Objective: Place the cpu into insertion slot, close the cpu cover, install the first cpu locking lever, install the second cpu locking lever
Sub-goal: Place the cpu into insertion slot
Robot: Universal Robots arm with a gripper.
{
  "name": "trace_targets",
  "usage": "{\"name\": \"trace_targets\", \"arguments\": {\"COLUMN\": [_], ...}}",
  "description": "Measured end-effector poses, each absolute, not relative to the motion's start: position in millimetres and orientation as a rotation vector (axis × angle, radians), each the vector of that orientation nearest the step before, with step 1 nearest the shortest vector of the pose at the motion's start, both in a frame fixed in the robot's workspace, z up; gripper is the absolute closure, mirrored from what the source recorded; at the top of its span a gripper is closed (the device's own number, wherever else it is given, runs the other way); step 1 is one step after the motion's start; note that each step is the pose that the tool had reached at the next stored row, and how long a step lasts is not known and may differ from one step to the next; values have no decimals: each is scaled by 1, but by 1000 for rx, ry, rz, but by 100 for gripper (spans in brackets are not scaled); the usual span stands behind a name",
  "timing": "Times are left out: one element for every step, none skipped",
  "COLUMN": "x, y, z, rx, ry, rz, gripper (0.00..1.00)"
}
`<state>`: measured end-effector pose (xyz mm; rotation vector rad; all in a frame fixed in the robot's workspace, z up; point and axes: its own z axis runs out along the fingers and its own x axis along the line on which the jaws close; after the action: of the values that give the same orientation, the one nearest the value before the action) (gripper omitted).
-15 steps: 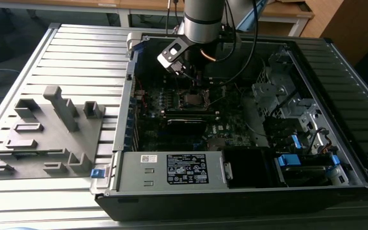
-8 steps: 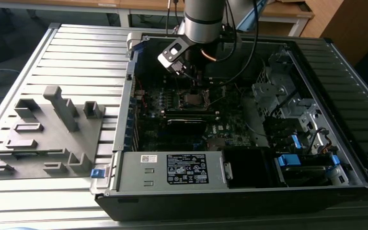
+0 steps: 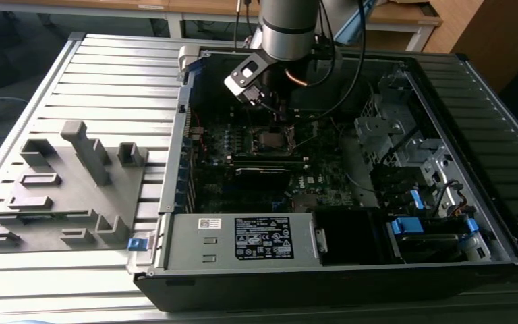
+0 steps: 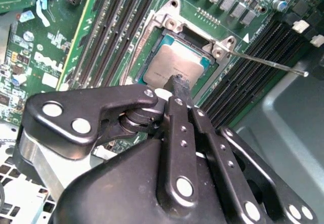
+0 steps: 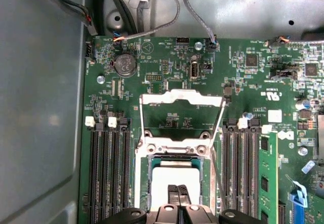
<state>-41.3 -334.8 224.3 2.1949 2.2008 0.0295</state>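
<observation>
As the cpu lies flat in the insertion slot, its dull grey metal top facing up, the gripper of a Universal Robots arm hangs directly over the chip with its two black fingers pressed together and nothing pinched between them. In the second wrist view the joined tips of the gripper sit over one edge of the cpu; whether they touch the metal cannot be told. The cpu cover, a shiny silver frame with a square cut-out, is swung open off the slot and leans back toward the side of the green motherboard that carries the round coin-cell battery, leaving the chip uncovered. A thin cpu locking lever juts out unlatched from a corner of the socket, passing over the long black memory slots, and banks of these slots flank the socket on both sides in both wrist views. In the exterior view the gripper reaches down into an open computer case lying on a slatted metal table, just beyond the socket at the middle of the board. A labelled power supply box fills the case's near edge, and a grey moulded fixture tray rests on the table at the exterior view's left, well apart from the arm.
</observation>
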Motion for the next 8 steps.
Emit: {"name": "trace_targets", "arguments": {"x": [-41,-41,-41,-41,-41,-41,-41,-41], "y": [-335,-335,-335,-335,-335,-335,-335,-335], "z": [224,224,224,224,224,224,224,224], "rx": [2195,2195,2195,2195,2195,2195,2195,2195], "ry": [2201,2201,2201,2201,2201,2201,2201,2201], "rz": [29,29,29,29,30,30,30,29], "gripper": [89,89,89,89,89,89,89,89]}}
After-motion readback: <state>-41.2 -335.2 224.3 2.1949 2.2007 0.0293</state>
